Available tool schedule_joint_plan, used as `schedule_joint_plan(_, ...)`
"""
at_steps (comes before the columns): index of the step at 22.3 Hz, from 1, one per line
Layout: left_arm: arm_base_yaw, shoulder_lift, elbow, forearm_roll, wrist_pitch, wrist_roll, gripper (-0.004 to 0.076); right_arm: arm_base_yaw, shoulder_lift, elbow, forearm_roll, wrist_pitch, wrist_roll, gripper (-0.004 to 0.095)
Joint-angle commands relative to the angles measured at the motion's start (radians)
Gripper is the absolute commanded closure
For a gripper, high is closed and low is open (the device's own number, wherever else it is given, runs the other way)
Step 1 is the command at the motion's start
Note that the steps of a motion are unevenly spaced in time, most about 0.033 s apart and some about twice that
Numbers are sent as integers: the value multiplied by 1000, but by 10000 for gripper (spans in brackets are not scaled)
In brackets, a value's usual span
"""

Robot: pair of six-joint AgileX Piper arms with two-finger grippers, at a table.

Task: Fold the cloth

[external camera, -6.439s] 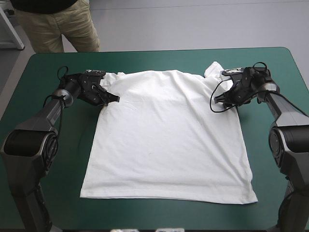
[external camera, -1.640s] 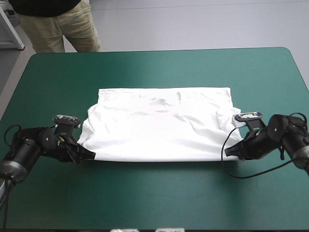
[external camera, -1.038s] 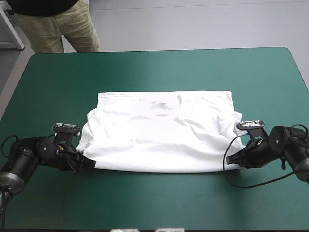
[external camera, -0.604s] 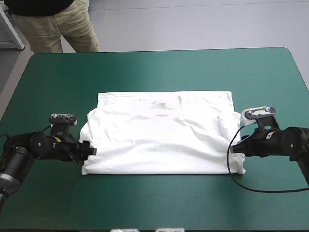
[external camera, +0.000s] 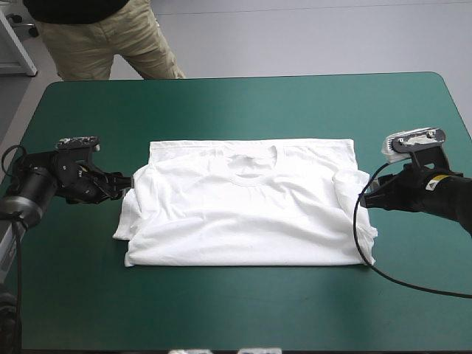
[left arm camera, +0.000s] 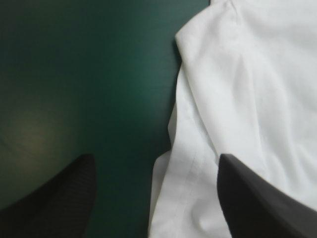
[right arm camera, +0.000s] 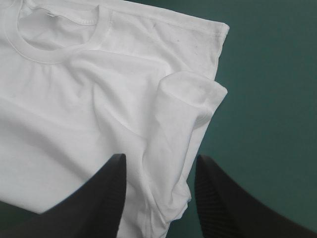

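T-shirt [external camera: 243, 214] lies flat mid-table on the cover [external camera: 221, 103], short and wide, collar toward the far edge (reads as one crosswise fold already in). Sleeves poke out at both sides, the right one rumpled. Left gripper [external camera: 125, 181] sits low at the left sleeve, fingers wide apart, gripping nothing. Right gripper [external camera: 365, 199] is by the right sleeve, likewise spread and empty. Still to do, I'd say: tuck sleeves, fold sides in.

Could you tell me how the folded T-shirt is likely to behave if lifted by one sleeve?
The T-shirt would probably droop and unfold, since it lies in soft wrinkles. One sleeve curls up loosely, so it likely bends at a touch. Pushed, it may bunch on the teal-green cover rather than slide.
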Motion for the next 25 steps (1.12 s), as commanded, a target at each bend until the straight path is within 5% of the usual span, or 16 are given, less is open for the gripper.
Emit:
schedule_joint_plan(1,4,35,-34,-55,-24,35,245,0,-18,-34,9,-41,-1,486)
schedule_joint_plan(16,3,231,-34,-90,7,84,328,0,-18,-34,16,-18,-1,494)
schedule_joint_plan(19,3,231,-34,-90,9,98,449,0,-18,-34,16,-18,-1,494)
schedule_joint_plan(22,3,222,-34,-93,6,114,728,0,-18,-34,16,-16,-1,494)
schedule_joint_plan(25,3,186,-56,-99,10,114,733,0,-18,-34,16,-14,-1,494)
